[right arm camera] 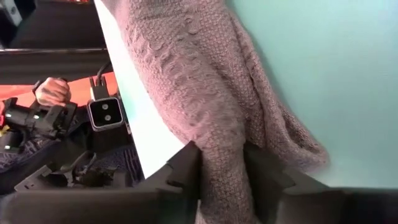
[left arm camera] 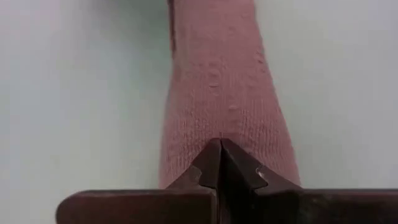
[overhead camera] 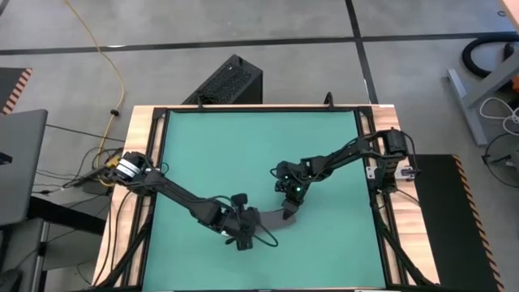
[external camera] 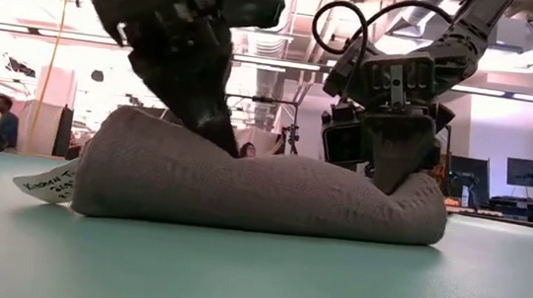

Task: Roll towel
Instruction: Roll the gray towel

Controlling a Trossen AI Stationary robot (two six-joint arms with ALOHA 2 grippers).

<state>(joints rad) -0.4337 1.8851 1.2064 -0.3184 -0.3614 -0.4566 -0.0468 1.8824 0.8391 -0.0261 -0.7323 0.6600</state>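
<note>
The dark grey towel (overhead camera: 272, 217) lies as a thick roll on the green mat (overhead camera: 243, 146), in the near middle. In the low view the towel (external camera: 262, 193) rests along its whole length, with its white tag (external camera: 44, 185) sticking out at the left end. My left gripper (overhead camera: 242, 229) is shut, its tips on the roll's top (left arm camera: 221, 146). My right gripper (overhead camera: 290, 203) is partly open around the roll's other end (right arm camera: 224, 165). My left gripper presses its shut fingertips (left arm camera: 211, 155) down on the top of the roll (external camera: 236, 156), left of its middle, slanting down from above. The cloth is dented in under the tips. The roll lies on the mat. My right gripper has the roll's right end (right arm camera: 221, 149) between its two fingers (right arm camera: 186, 165), coming from above and pointing down. The fingers lie across the roll. The cloth bulges up beside them (external camera: 426, 191); the end rests on the mat.
The mat fills a dark-framed wooden table (overhead camera: 134, 162). A black box (overhead camera: 227, 81) stands on the floor beyond the far edge. A camera block (right arm camera: 104, 112) sits at the table's edge. A person (external camera: 1, 121) and a hand (right arm camera: 53, 93) show beyond the table.
</note>
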